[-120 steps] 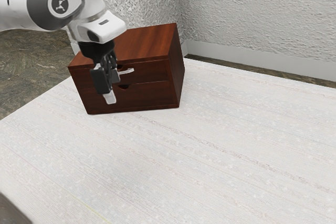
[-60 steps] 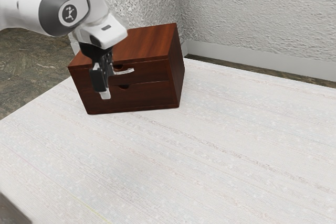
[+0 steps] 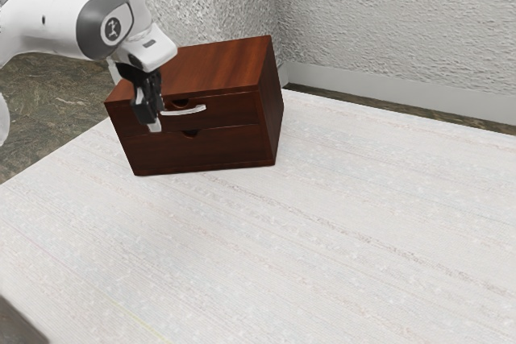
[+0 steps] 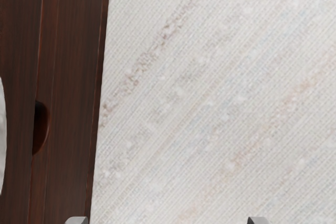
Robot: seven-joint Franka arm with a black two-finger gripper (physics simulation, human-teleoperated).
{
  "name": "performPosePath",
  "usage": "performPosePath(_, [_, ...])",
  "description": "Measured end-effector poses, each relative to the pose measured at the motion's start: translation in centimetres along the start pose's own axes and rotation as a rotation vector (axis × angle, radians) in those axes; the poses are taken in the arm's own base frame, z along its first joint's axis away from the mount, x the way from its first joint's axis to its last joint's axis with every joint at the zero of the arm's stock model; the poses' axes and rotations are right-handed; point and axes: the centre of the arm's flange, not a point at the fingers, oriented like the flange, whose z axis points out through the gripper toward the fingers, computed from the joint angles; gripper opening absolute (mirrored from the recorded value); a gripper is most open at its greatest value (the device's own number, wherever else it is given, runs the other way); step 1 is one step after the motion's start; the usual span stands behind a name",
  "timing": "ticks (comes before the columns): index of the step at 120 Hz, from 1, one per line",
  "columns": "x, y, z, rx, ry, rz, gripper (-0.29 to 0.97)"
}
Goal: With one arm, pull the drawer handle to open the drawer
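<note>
A small dark-red wooden cabinet (image 3: pixel 230 66) with two drawers stands at the table's far left. The upper drawer (image 3: pixel 230 108) carries a silver bar handle (image 3: pixel 185 109), and its front sits flush with the lower drawer (image 3: pixel 218 144). My gripper (image 3: pixel 150 112) hangs in front of the upper drawer, just off the handle's end on the exterior view's left, fingers pointing down. In the wrist view the drawer fronts (image 4: pixel 58 77) run beside my hand, with a dark finger recess (image 4: pixel 39 127). Two fingertips (image 4: pixel 77 220) sit far apart with only tabletop between them, so the gripper is open.
The pale wood-grain table (image 3: pixel 322 231) stretches wide toward the exterior view's right and front. A rough grey wall (image 3: pixel 387 14) runs behind the cabinet, and dark floor (image 3: pixel 40 102) lies off the table's left edge.
My hand has risen and shifted to the exterior view's left, from in front of the lower drawer up to handle height beside the handle's end. The cabinet has not moved.
</note>
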Motion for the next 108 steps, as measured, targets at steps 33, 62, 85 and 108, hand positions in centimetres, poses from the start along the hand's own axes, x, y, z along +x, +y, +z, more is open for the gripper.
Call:
performPosePath(33, [0.5,-2.3,1.2,0.041,0.006,0.052,0.25])
performPosePath(62, [1.2,-4.1,1.8,0.081,0.014,0.086,0.23])
performPosePath(85, [0.9,-5.1,3.1,0.084,0.009,0.099,0.23])
performPosePath(108, [1.3,-5.5,5.2,0.058,0.007,0.118,0.23])
